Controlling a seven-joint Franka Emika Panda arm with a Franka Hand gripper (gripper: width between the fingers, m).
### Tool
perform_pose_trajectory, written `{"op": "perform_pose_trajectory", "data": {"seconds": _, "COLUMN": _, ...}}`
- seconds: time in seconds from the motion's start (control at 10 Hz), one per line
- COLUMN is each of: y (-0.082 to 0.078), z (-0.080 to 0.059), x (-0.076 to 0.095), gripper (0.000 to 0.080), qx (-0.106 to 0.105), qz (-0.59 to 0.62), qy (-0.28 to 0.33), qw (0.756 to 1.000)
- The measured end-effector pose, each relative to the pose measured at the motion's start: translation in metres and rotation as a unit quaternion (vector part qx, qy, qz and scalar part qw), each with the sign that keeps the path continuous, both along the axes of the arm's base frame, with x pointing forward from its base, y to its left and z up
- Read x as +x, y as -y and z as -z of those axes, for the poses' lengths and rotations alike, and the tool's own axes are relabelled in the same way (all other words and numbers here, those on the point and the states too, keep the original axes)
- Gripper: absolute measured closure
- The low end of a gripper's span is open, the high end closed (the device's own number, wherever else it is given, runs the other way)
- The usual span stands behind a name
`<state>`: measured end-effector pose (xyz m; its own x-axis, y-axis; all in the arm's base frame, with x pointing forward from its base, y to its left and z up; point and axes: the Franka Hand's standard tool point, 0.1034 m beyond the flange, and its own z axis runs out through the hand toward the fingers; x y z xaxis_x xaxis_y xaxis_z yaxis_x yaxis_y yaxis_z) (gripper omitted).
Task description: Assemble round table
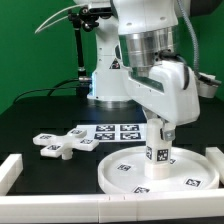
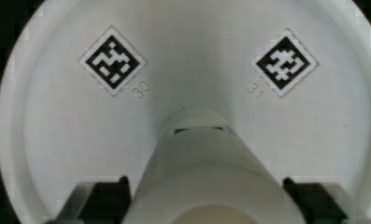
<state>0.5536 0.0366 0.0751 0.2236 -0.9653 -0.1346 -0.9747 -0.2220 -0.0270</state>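
The large round rimmed disc lies flat on the black table near the front. The short thick cylinder leg stands upright on its middle, a square tag on its side. My gripper comes straight down over the leg and is shut on its upper part. In the wrist view the leg fills the space between my two dark fingers, with the disc and two of its tags beneath. The cross-shaped foot piece lies on the table toward the exterior view's left.
The marker board lies flat behind the disc. White border bars run along the front edge, the left and the right. The arm's base stands at the back.
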Motion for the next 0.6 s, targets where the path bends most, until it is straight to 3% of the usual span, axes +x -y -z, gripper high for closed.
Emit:
{"op": "perform_pose_trajectory", "data": {"seconds": 0.3, "y": -0.0013, "z": -0.0001, "x": 0.0004, "gripper": 0.0390, "qx": 0.004, "qz": -0.012, "qy": 0.002, "qw": 1.000}}
{"op": "perform_pose_trajectory", "data": {"seconds": 0.4, "y": 0.0028, "z": -0.0013, "x": 0.0030, "gripper": 0.0226, "qx": 0.005, "qz": -0.044, "qy": 0.010, "qw": 0.999}}
{"op": "perform_pose_trajectory", "data": {"seconds": 0.5, "y": 0.0074, "z": -0.0018, "x": 0.0039, "gripper": 0.0174, "qx": 0.009, "qz": -0.062, "qy": 0.016, "qw": 0.998}}
{"op": "perform_pose_trajectory", "data": {"seconds": 0.6, "y": 0.0062, "z": -0.0012, "x": 0.0033, "gripper": 0.0174, "qx": 0.009, "qz": -0.089, "qy": 0.019, "qw": 0.996}}
